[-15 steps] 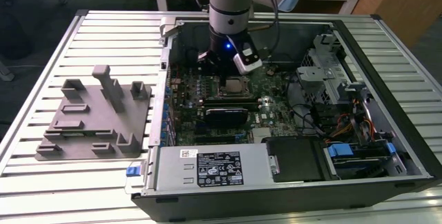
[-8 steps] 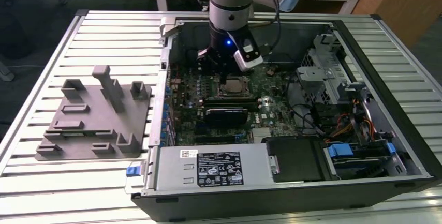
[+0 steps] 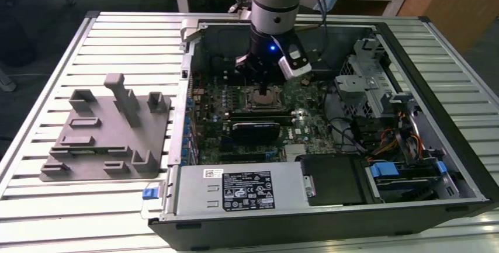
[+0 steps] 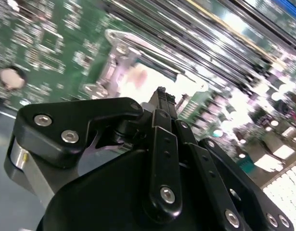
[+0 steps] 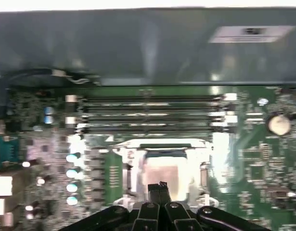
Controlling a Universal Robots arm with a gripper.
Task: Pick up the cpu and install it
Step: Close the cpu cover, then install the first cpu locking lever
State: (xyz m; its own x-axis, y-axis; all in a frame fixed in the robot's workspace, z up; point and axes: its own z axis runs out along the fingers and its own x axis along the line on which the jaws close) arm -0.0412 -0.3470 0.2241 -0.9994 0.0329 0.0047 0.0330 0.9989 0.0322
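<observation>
The gripper [image 5: 160,186] hangs with its fingertips pressed together, gripping nothing; just beyond the tips the cpu [image 5: 168,169] lies flat inside the socket frame [image 5: 122,150]; a pale, glaring square, darker along its far edge.

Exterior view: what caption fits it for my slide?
The gripper reaches into the open computer case, just above the cpu on the motherboard; a grey tray sits at the exterior view's left.

Your bench: slatted metal table [image 3: 117,31].
Grey plastic tray [image 3: 101,142] w/ upright blocks toward the exterior view's left; open PC case [image 3: 312,226] just beside it.
</observation>
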